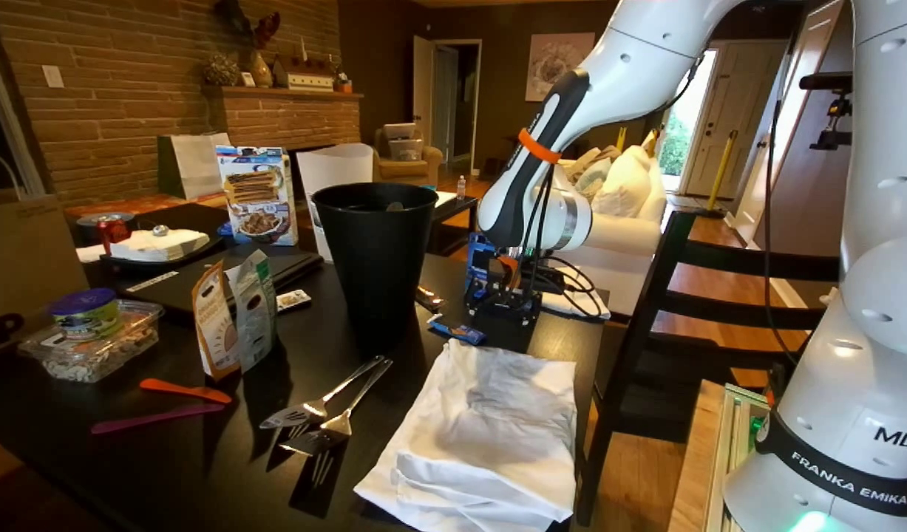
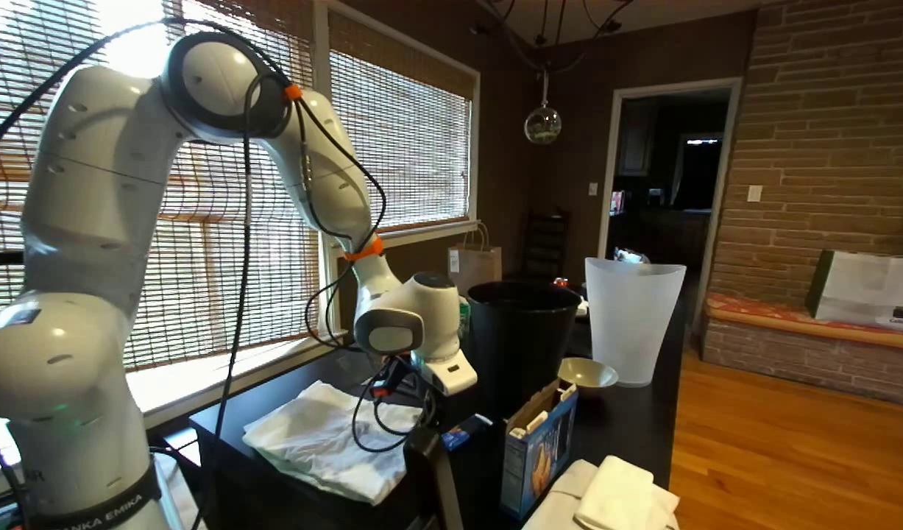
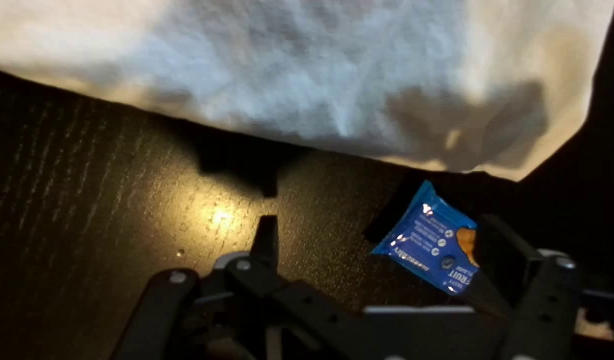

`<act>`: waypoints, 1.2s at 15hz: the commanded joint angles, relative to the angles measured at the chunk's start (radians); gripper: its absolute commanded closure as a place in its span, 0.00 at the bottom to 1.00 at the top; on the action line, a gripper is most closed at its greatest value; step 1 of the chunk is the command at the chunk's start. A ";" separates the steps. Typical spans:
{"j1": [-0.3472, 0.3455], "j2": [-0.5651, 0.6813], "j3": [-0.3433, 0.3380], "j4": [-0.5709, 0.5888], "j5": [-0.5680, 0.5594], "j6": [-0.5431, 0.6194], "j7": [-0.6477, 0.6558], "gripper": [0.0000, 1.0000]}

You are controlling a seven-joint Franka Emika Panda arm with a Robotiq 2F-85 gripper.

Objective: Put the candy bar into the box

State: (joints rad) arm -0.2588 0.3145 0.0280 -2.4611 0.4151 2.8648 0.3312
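Observation:
The candy bar lies flat in its blue wrapper on the dark table, beside the white cloth's edge. In an exterior view, the candy bar is near the cloth's far corner. My gripper stands open above the table, its fingers wide apart and holding nothing. In the wrist view the right finger covers one end of the bar. An exterior view places the gripper just past the bar. The box is a blue carton, upright and open-topped; in an exterior view the box is partly behind my gripper.
A tall black bin stands beside the bar. A folded white cloth covers the table's near edge, with metal utensils next to it. Another wrapped bar lies by the bin. A chair back rises near the box.

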 commanded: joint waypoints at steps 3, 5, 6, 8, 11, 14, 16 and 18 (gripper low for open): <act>-0.033 0.056 0.038 0.051 0.096 -0.014 -0.083 0.18; -0.073 0.066 0.074 0.058 0.088 -0.007 -0.083 0.32; -0.082 0.070 0.082 0.061 0.091 -0.007 -0.087 0.41; -0.093 0.076 0.093 0.067 0.089 -0.004 -0.089 0.56; -0.066 0.083 0.069 0.074 0.121 -0.011 -0.115 0.77; -0.104 0.093 0.108 0.077 0.100 -0.003 -0.105 0.97; -0.103 0.096 0.112 0.079 0.103 -0.001 -0.110 1.00; -0.107 0.097 0.120 0.079 0.105 0.000 -0.116 1.00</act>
State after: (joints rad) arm -0.3421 0.3935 0.1211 -2.4014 0.4952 2.8640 0.2480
